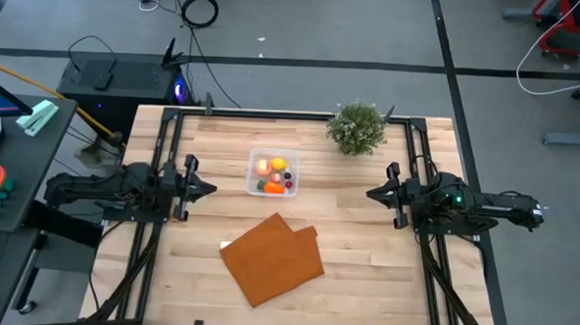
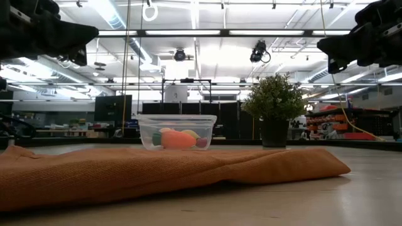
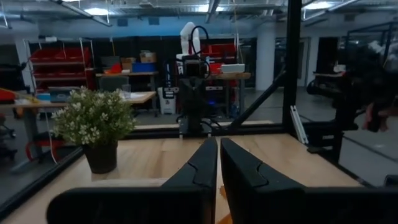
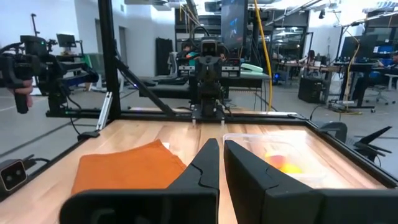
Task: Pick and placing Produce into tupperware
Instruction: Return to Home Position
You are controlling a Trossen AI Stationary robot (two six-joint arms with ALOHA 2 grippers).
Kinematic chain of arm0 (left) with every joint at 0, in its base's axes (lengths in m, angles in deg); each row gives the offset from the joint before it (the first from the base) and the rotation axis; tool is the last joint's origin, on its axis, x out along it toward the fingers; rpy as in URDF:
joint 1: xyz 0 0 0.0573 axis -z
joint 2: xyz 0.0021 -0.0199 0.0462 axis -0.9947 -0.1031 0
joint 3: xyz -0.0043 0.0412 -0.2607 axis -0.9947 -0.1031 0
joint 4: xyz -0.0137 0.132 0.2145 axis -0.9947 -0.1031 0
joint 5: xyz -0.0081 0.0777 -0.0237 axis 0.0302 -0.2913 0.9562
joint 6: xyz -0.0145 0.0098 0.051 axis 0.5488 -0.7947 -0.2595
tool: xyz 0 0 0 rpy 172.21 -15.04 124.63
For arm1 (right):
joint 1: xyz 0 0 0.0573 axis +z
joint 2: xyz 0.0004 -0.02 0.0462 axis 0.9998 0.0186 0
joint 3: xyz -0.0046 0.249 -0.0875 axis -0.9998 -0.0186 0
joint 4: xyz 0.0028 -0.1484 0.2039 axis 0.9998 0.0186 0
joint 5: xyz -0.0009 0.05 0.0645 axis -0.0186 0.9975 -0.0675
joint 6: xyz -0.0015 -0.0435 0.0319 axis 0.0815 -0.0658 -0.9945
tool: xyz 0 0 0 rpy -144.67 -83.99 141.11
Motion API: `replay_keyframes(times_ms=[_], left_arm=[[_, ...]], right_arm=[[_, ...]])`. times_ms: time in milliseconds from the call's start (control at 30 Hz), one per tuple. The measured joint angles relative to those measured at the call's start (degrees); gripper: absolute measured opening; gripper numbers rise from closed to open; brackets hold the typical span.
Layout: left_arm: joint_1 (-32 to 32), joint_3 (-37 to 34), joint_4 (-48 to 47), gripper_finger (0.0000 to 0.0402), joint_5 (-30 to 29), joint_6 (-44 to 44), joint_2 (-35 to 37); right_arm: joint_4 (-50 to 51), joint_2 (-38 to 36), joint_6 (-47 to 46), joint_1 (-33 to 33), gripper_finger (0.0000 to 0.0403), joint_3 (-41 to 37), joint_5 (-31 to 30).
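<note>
The clear container [image 1: 252, 171] sits mid-table [image 1: 365, 244], between the two grippers and well apart from both. The toy fruit and vegetables [image 1: 276, 176] lie inside it. The left gripper [image 1: 208, 188] and right gripper [image 1: 371, 193] hover at opposite sides, each with fingers closed together and holding nothing. An orange cloth [image 1: 273, 257] lies near the container.

Clear tupperware [image 1: 254, 161] w/ produce [image 1: 276, 176] inside: yellow, orange, red, green, dark bits. Orange-brown mat [image 1: 272, 259] just beside tupperware, plain. Plant [image 1: 357, 127] near tupperware: green, pale flecks, black pot [image 2: 274, 133]. Table [image 1: 364, 269]: light wood grain.
</note>
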Motion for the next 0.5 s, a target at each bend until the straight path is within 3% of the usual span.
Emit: replay_keyframes(times_ms=[500], left_arm=[[-0.01,0.00,-0.04,0.0023,-0.01,2.95,0.00]], right_arm=[[1.42,0.12,-1.22,0.00,0.0000,1.05,0.07]])
